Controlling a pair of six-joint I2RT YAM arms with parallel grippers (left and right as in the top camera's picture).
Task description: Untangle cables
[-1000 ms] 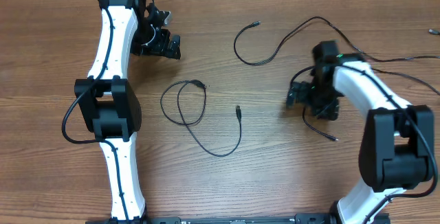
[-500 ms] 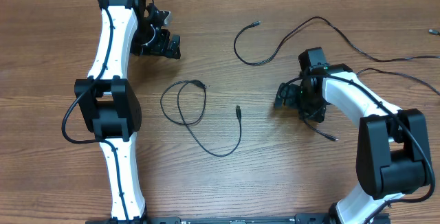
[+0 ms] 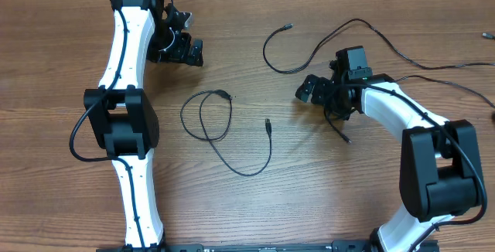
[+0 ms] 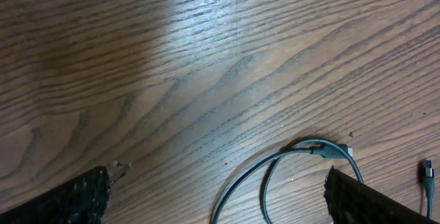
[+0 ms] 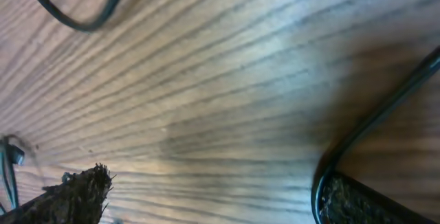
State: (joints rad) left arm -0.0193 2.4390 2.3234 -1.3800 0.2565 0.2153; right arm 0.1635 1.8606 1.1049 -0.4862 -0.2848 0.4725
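Note:
Three thin black cables lie on the wooden table. A looped cable is at the centre, with plug ends near the middle; its loop also shows in the left wrist view. A second cable curves from a plug at the top and runs off to the right. A third cable trails below my right gripper; in the right wrist view this cable bends around the right fingertip. My right gripper is open. My left gripper is open and empty.
The thicker black arm wires run along both white arms. The far table edge and a pale wall run along the top of the overhead view. Bare wood lies in front of the cables.
My right gripper has moved left and slightly towards the back. The third cable's free end has been dragged left with it. The left arm and the other two cables have not moved.

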